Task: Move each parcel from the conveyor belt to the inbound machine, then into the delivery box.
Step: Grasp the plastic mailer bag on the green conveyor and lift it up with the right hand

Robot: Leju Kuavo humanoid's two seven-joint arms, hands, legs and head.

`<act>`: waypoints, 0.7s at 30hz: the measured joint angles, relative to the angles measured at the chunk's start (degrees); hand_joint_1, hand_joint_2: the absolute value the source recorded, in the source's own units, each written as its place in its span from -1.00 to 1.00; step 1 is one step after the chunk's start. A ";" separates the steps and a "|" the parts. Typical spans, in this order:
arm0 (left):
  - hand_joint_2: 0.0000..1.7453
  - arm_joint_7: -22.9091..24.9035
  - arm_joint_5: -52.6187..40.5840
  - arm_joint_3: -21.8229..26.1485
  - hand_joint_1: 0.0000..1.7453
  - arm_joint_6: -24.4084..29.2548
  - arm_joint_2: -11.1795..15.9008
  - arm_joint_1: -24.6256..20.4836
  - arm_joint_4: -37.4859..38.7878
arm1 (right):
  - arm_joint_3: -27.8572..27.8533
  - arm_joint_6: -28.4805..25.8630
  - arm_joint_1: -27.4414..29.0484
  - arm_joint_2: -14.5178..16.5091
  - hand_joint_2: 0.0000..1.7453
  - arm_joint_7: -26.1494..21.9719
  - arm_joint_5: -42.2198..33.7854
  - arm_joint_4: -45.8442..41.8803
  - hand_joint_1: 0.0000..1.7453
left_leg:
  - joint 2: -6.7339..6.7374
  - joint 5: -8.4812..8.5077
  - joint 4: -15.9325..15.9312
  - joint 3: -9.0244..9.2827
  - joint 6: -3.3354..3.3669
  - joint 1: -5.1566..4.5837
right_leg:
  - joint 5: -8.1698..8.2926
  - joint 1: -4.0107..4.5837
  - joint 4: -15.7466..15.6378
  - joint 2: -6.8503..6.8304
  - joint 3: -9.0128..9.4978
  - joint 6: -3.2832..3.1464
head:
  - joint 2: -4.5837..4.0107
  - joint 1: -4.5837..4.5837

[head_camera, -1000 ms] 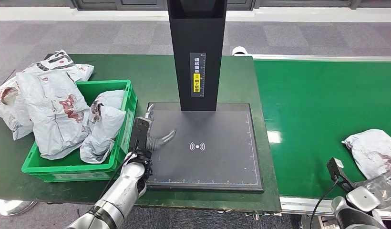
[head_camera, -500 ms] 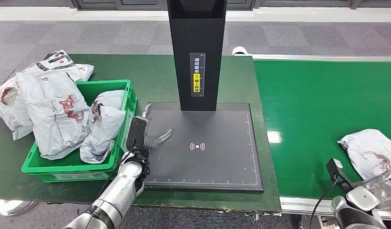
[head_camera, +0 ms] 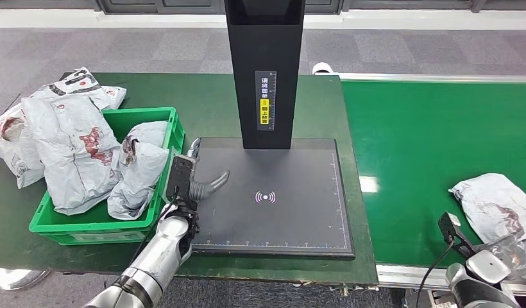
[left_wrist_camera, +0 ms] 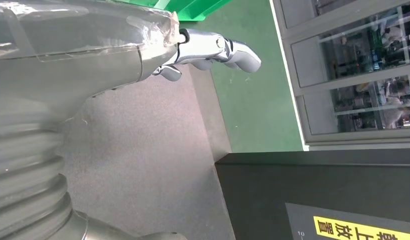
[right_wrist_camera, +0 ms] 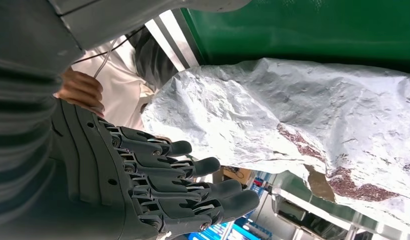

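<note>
Taking the black scanner pad [head_camera: 279, 218] as the landmark, a green crate [head_camera: 169, 135] is seen just to its left on the desk [head_camera: 203, 96], with grey parcels [head_camera: 74, 151] heaped in it and spilling over its far-left side. The left hand [head_camera: 197, 179] is held over the pad's left edge, beside the crate; its fingers are spread apart and nothing is held, as the left wrist view also shows [left_wrist_camera: 213, 50]. Compared with a second ago, this hand has been drawn slightly back toward the crate side, and the pad beneath it is bare, so the previous parcel is judged to be already delivered.

To the right of the pad the green conveyor belt [head_camera: 433, 141] is seen, and on it, near its right end, lies the next parcel [head_camera: 498, 205]. It has been carried a little closer to the pad than it was a second ago. The right hand [head_camera: 504, 250] is seen at the belt's near edge, just beside this parcel; in the right wrist view its fingers [right_wrist_camera: 193, 185] are stretched out and apart, close to the crumpled wrapper [right_wrist_camera: 303, 120], with nothing gripped. A pick-up of this parcel is judged to be the step now in hand.
</note>
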 joint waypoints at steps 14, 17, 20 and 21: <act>1.00 -0.13 0.02 0.11 -1.00 -0.12 0.02 -0.03 0.04 | 0.00 2.54 -0.78 0.00 1.00 0.96 0.80 0.03 -1.00 | 0.00 0.00 0.00 0.00 0.00 0.00 | 0.00 0.00 0.00 0.00 0.00 0.00 | 0.00 0.00; 1.00 -0.10 0.02 0.13 -1.00 -0.17 0.02 -0.03 0.04 | 0.00 2.72 -0.84 0.00 1.00 1.00 0.81 0.03 -1.00 | 0.00 0.00 0.00 0.00 0.00 0.00 | 0.00 0.00 0.00 0.00 0.00 0.00 | 0.00 0.00; 1.00 -0.10 0.03 0.15 -1.00 -0.26 0.02 -0.02 0.04 | 0.09 3.02 -0.85 0.00 1.00 0.95 0.81 0.05 -1.00 | 0.00 0.00 0.00 0.00 0.00 0.00 | 0.00 0.00 0.00 0.00 0.00 0.00 | 0.00 0.00; 1.00 -0.09 0.03 0.15 -1.00 -0.34 0.03 -0.02 0.04 | 0.22 3.36 -0.85 0.00 1.00 0.94 0.79 0.05 -1.00 | 0.00 0.00 0.00 0.00 0.00 0.00 | 0.00 0.00 0.00 0.00 0.00 0.00 | 0.00 0.00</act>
